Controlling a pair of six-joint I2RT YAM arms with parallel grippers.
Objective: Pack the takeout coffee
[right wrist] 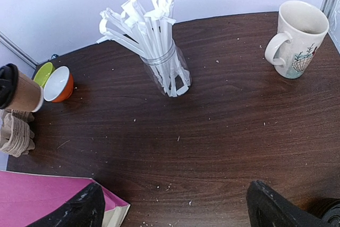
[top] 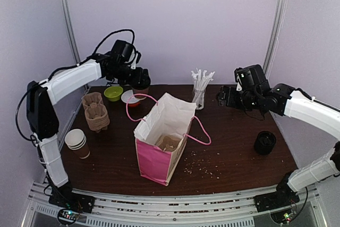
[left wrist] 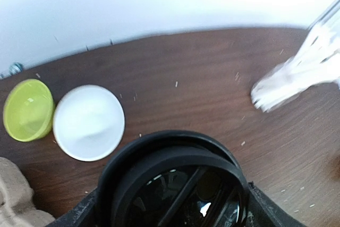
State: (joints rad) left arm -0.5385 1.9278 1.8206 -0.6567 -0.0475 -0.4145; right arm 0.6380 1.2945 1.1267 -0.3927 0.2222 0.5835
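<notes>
Two end effectors are hanging over the worktop (top: 239, 158). The left end effector (top: 138, 79) is gripping the takeout coffee (right wrist: 24, 95) at eleven o'clock of the pink bag (top: 151, 163). The right end effector (right wrist: 172, 198) is gaping wide at two o'clock.

An open pink bag (top: 159, 155) stands mid-desk (top: 239, 163) with a cardboard carrier (top: 169, 143) inside. Around it are brown cups (top: 77, 143) at 9 o'clock, a carrier stack (top: 96, 112) at 10, a green bowl (top: 113, 93) and a white-lined bowl (top: 130, 98) at 11, straws (top: 200, 90) at 1 and black lids (top: 264, 143) at 3. The left fingers (top: 134, 74) hold the takeout coffee (top: 142, 81) above the bowls. The right fingers (top: 222, 93) hang near the straws.
</notes>
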